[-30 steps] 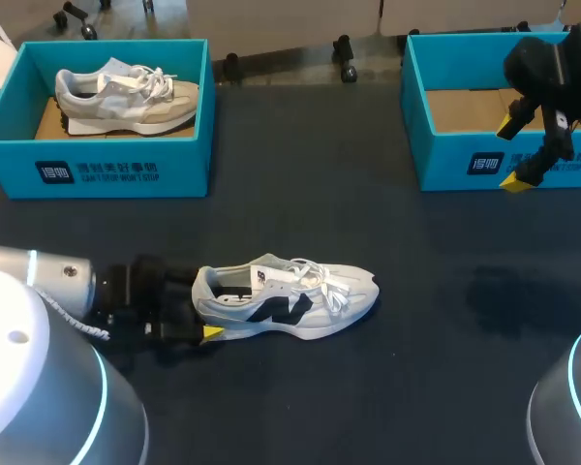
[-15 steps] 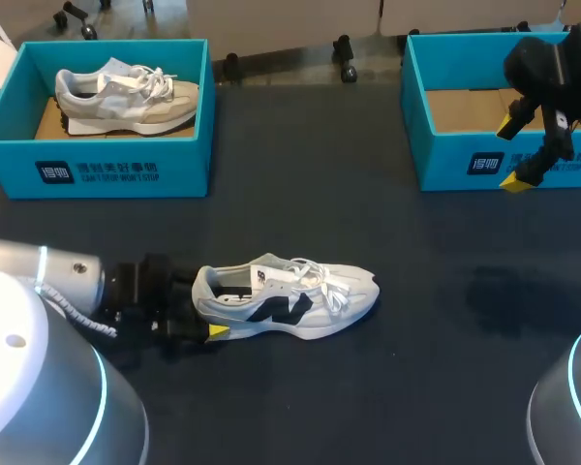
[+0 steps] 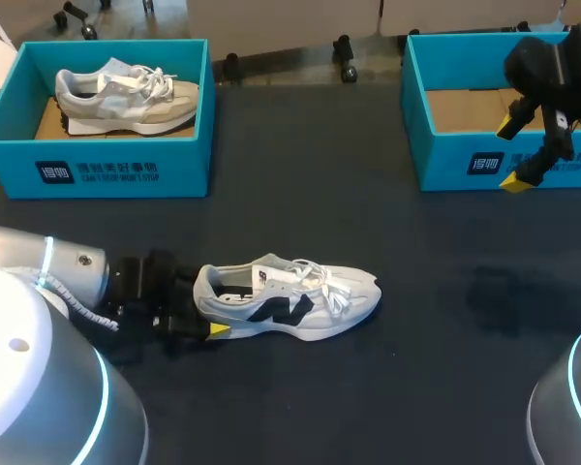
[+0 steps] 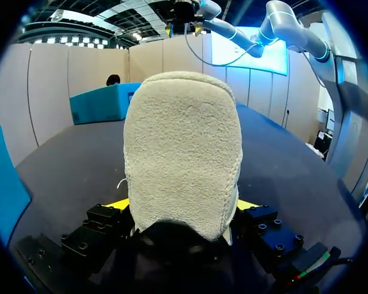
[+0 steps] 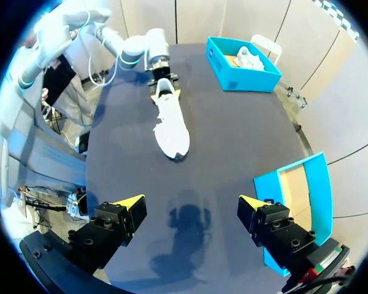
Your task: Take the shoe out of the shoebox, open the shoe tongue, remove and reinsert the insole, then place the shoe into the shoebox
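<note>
White shoe (image 3: 290, 300) out on the table (image 3: 416, 378), heel in at the L gripper (image 4: 183, 205) — R gripper (image 3: 512, 152) up by the far box.

Far left: teal shoebox (image 3: 116, 172) w/ a grey-beige sneaker (image 3: 126, 97) lying inside, toe pointing right. Nearer the front, the L arm (image 3: 68, 281) comes in low from the left, w/ its gripper right at the shoe's heel. In the L wrist view the heel fills the space ahead of it, so can't tell if it's clamped on or just up against it. Shoe sits upright on its sole, toe pointing right, laces loose over the tongue, well apart from both boxes. Far right: second teal shoebox (image 3: 465, 160), brown cardboard floor showing. R gripper hangs over its front wall at the right end — spread wide, holding nothing.
</note>
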Robot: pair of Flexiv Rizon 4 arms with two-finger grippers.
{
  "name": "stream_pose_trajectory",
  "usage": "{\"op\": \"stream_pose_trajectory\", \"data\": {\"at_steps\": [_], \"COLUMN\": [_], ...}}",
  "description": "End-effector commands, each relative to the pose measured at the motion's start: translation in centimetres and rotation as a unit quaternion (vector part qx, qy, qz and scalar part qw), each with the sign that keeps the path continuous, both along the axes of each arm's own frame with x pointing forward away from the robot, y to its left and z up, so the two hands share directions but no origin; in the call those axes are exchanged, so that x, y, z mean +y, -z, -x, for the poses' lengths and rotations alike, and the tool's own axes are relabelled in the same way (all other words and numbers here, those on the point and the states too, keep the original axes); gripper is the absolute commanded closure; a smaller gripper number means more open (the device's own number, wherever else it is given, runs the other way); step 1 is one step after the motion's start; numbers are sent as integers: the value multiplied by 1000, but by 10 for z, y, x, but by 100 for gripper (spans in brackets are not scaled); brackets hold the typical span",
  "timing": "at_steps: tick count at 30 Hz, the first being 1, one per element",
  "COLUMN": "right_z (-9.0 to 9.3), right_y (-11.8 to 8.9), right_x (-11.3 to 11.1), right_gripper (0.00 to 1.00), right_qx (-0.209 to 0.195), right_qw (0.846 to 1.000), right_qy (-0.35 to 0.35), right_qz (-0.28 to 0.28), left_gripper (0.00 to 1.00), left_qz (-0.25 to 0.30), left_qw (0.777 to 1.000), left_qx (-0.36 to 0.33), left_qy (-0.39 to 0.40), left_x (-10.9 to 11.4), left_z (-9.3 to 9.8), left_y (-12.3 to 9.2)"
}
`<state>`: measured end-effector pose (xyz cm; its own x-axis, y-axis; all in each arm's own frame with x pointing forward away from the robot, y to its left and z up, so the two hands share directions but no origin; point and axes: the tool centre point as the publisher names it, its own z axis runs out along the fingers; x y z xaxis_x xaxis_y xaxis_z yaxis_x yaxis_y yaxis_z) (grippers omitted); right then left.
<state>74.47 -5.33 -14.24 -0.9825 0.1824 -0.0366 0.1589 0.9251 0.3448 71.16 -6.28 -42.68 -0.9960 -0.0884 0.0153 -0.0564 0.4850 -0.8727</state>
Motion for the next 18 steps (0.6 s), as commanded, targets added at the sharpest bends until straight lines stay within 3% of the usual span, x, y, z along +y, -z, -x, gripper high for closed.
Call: {"op": "stream_pose_trajectory", "data": {"at_steps": [1, 12, 18], "right_z": [-1, -1, -13], "right_y": [0, 0, -6], "right_x": [1, 1, 16], "right_gripper": [0, 0, 0], "right_qx": [1, 1, 12], "right_qw": [1000, 1000, 996], "right_qy": [0, 0, 83], "right_qz": [1, 1, -10], "left_gripper": [100, 100, 100], "left_qz": [-1, -1, -1], "left_qw": [1000, 1000, 1000], "left_qx": [1, 1, 1], "left_qy": [2, 2, 2], "left_x": [-5, -5, -5], "left_z": [-4, -4, -4], "left_y": [5, 5, 5]}}
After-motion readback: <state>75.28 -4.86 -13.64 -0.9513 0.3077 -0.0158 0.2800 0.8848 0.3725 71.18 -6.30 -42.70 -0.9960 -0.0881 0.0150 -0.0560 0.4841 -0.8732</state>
